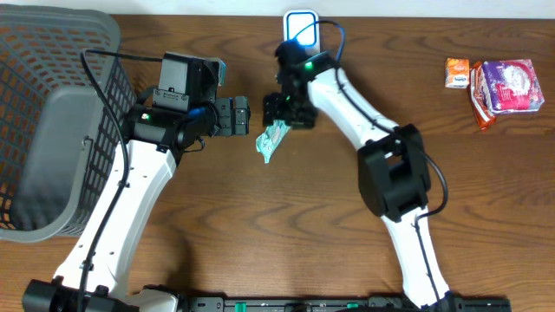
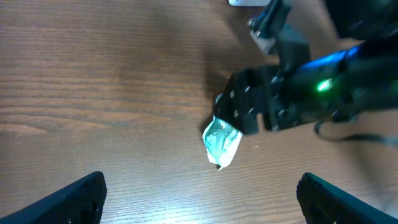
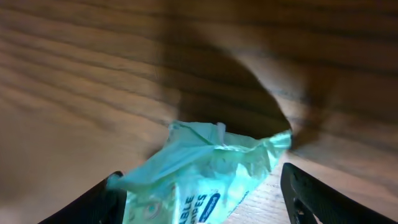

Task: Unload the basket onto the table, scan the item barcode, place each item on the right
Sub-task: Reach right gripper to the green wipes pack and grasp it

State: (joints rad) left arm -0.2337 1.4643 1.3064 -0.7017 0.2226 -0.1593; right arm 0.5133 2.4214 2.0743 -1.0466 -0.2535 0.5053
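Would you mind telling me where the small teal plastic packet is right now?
Overhead, the small teal plastic packet lies near the middle of the brown wooden table, directly beneath the right tool, just right of the open left tool.

Your overhead view is bright, evenly lit from above and sharp except for the blurred right gripper. The bench [image 1: 486,191] carries only soft, short shadows under the arms, and the scanner [image 1: 301,24] at 12 o'clock glows pale blue, slightly blown out.

Your left wrist view is sharp on the table, with the right gripper blurred. A milky sheen lies on the wood toward 6 o'clock, the left fingers [image 2: 68,199] are dark blurs at 7 and 5 o'clock, and green and blue lamps smear at 2 o'clock.

Your right wrist view is dim, with heavy shadow filling 12 to 3 o'clock. The packet [image 3: 205,174] is fairly crisp, and the right fingers [image 3: 311,199] are black and unfocused.
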